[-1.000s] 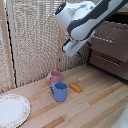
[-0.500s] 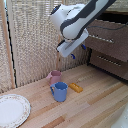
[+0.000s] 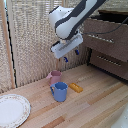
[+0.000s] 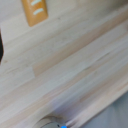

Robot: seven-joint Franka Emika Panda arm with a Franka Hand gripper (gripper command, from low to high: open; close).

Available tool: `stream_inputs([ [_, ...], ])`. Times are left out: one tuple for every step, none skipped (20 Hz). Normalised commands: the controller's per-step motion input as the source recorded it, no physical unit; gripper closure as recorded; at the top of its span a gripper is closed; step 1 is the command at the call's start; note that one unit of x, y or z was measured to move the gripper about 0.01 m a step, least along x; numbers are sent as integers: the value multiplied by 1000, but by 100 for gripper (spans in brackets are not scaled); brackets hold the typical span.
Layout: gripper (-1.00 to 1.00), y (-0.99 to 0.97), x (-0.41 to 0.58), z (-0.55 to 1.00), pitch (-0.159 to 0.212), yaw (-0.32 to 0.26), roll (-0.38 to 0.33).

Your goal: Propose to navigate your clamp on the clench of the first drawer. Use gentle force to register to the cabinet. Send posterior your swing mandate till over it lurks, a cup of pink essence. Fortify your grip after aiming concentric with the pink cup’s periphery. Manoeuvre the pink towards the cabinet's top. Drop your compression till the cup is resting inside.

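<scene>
The pink cup (image 3: 54,77) stands upright on the wooden table, touching or nearly touching the blue mug (image 3: 60,91) in front of it. My gripper (image 3: 70,55) hangs open above the cups, slightly toward the exterior view's right of the pink cup, with nothing between its two dark-blue fingers. The dark brown cabinet (image 3: 110,47) fills the exterior view's right. Its upper drawer (image 3: 114,40) carries a slim silver handle (image 3: 102,35). The wrist view shows table planks, the orange block and no pink cup.
An orange block (image 3: 76,87) (image 4: 36,11) lies on the table beside the blue mug. A white patterned plate (image 3: 12,110) sits at the exterior view's lower left. A pale reed screen (image 3: 30,40) stands behind the cups. A lower drawer handle (image 3: 107,61) shows.
The arm has swung away from the cabinet toward the exterior view's left, and the open gripper has come lower over the cups. The cups, block and plate have not moved.
</scene>
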Motion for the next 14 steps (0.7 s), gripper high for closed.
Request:
stream_inputs([
  [-100, 271, 437, 0, -26, -115, 304],
  [-100, 269, 443, -11, -24, -116, 301],
  [-100, 254, 471, -91, -27, -117, 291],
  [-100, 220, 566, -206, -26, -114, 256],
  [-100, 83, 611, -220, -44, -101, 205],
  [-100, 40, 643, -226, -49, -102, 154],
  [-100, 0, 657, -209, -45, -106, 140],
  [-100, 0, 663, -243, -30, -107, 110],
  [-100, 0, 660, -180, -15, -92, 76],
  [-100, -77, 669, -140, 0, -64, 61],
  [-100, -163, 611, -149, 0, -32, 32],
  [-100, -180, 597, -123, 0, -21, 13],
  [-100, -137, 577, -134, 0, -16, 11],
  [-100, -140, 543, -160, 0, -9, 7],
])
